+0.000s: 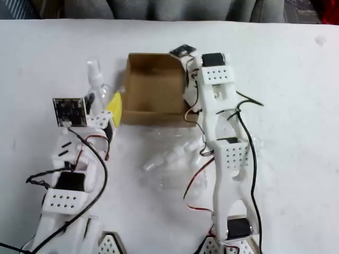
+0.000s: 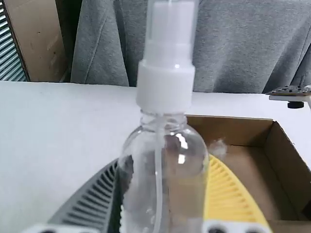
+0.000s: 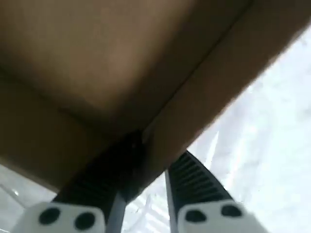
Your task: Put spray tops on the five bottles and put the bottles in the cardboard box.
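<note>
**While right gripper [image 1: 186,83] nips cardboard box [image 1: 153,117], left gripper [image 1: 102,100] holds bottle [image 1: 97,79]**

From above, the bottle stands just beside the box, loose bottles [image 1: 175,153] before it. Left wrist: fingers [image 2: 228,194] clamp the bottle, spray top [image 2: 165,73] on. Right wrist: fingers [image 3: 194,182] pinch the box's wall

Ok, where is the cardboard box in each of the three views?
High view: the cardboard box sits top centre, open side up.
Left wrist view: the box lies behind the held bottle.
Right wrist view: its wall is close up, between the fingers of the right end effector.
Shared landmark: the white table.
</note>
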Action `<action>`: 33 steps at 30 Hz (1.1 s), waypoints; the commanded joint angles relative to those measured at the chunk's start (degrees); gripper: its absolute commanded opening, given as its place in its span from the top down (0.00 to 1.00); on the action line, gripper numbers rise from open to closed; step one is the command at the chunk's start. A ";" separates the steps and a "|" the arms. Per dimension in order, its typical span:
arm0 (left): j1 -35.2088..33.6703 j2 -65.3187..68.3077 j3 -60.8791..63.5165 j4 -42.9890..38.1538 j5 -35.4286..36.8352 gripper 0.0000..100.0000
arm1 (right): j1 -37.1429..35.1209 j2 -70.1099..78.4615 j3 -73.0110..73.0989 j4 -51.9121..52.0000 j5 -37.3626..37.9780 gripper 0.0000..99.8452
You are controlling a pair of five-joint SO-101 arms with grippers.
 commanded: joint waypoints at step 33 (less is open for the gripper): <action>-0.57 -0.04 -3.96 -1.32 0.44 0.98 | 0.40 -26.15 14.95 1.45 0.62 0.85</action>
